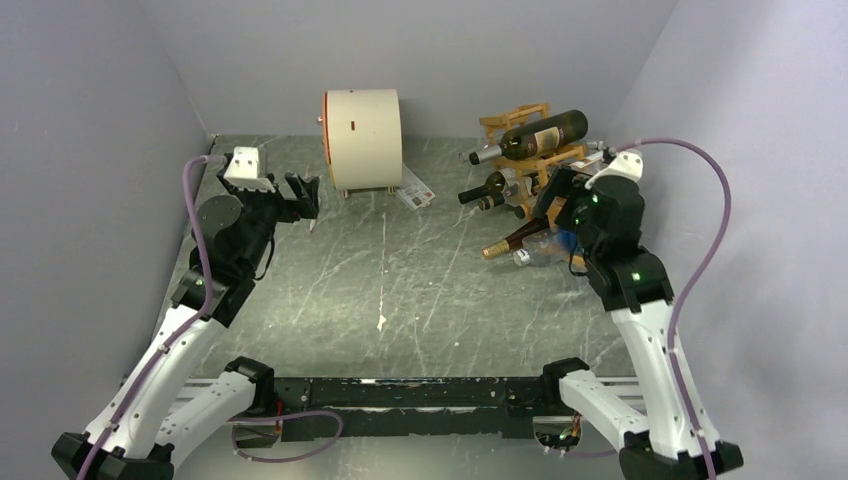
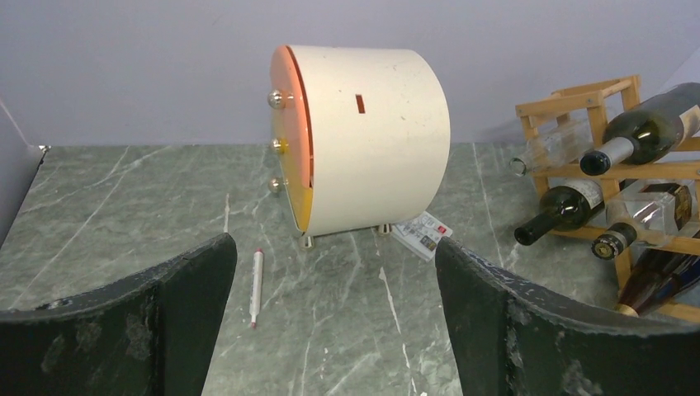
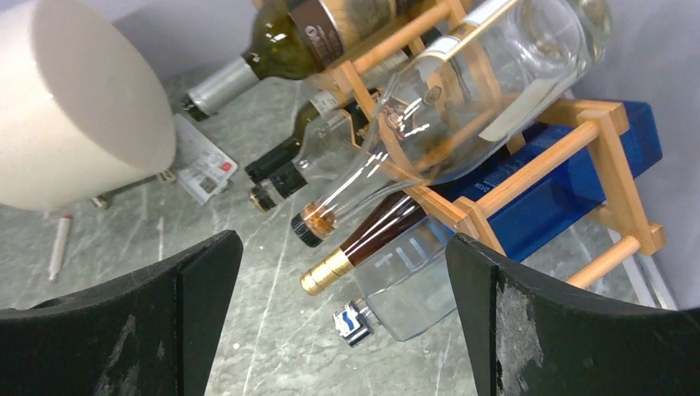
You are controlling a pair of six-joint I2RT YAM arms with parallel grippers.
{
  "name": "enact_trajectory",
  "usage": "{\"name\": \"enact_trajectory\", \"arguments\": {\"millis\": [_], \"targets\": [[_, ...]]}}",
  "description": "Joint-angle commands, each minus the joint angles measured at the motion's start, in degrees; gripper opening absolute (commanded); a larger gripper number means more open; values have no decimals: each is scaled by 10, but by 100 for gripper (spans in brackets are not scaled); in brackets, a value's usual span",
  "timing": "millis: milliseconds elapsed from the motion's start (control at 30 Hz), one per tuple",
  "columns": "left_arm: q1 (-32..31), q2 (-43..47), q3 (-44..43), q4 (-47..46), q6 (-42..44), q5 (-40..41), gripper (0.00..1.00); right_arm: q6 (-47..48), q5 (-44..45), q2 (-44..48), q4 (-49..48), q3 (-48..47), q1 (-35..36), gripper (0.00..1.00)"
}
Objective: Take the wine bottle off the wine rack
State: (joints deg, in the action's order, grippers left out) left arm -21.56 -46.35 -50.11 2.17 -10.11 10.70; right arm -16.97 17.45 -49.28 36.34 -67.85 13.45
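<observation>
1. Wine rack: at 2 o'clock on counter.
2. Right hand: spread, well above gold-capped wine bottle, low in rack, neck protruding toward 8 o'clock for gripping.
3. Left hand: spread, idle at 10 o'clock.

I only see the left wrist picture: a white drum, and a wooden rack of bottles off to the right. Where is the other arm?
Observer: The right gripper hangs open close in front of the light wooden lattice wine rack.
Operator: Anything in the rack besides bottles?
Observer: A blue box lies among its lower sticks.
Operator: What lies lowest?
Observer: A clear bottle with a blue and silver cap, under a dark wine bottle with a gold foil neck.
</observation>
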Motion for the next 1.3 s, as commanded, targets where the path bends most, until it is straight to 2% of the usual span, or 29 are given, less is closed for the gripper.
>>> {"name": "enact_trajectory", "arguments": {"millis": [0,233,500,900,1267], "targets": [[4,-6,-26,8,3,-16,94,-44,61,-49,7,-20,-3,100],[4,-8,-25,6,2,-26,94,-122,152,-141,48,-91,-11,100],[4,-17,-29,10,-3,-43,94,-167,189,-216,92,-165,-51,100],[4,-19,-32,12,-7,-51,94,-212,148,-278,88,-198,-115,100],[5,-14,-33,12,-11,-60,94,-287,126,-388,151,-266,-142,100]]}}
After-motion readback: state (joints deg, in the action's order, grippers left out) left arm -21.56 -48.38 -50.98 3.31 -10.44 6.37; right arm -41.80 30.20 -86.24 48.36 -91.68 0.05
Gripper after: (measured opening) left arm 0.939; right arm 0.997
